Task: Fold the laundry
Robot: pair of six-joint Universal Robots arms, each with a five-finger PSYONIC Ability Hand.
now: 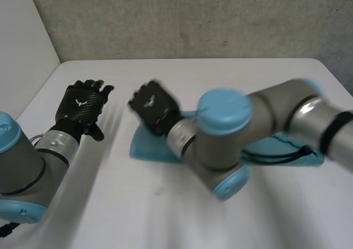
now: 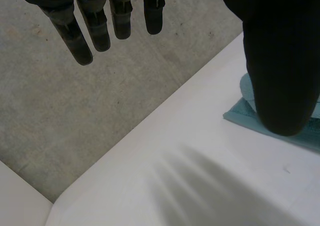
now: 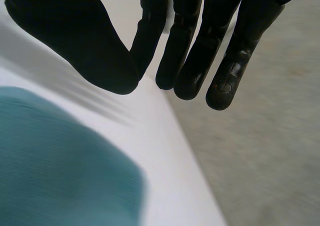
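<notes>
While the folded teal cloth (image 1: 146, 149) lies flat on the tabletop (image 1: 110, 194), long axis running side to side, the right hand (image 1: 154, 108) hovers at its left end, fingers (image 3: 222, 81) straight, close together, empty. Beside the cloth, the left hand (image 1: 80, 103) hangs with fingers (image 2: 75, 36) straight, holding nothing.

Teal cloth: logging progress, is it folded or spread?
Folded, apparently: teal cloth lies as a narrow band with a thick edge; right arm hides its middle.

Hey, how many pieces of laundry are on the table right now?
1: a teal cloth lies on the white table, its middle covered by the right arm, so another piece could be hidden beneath.
</notes>
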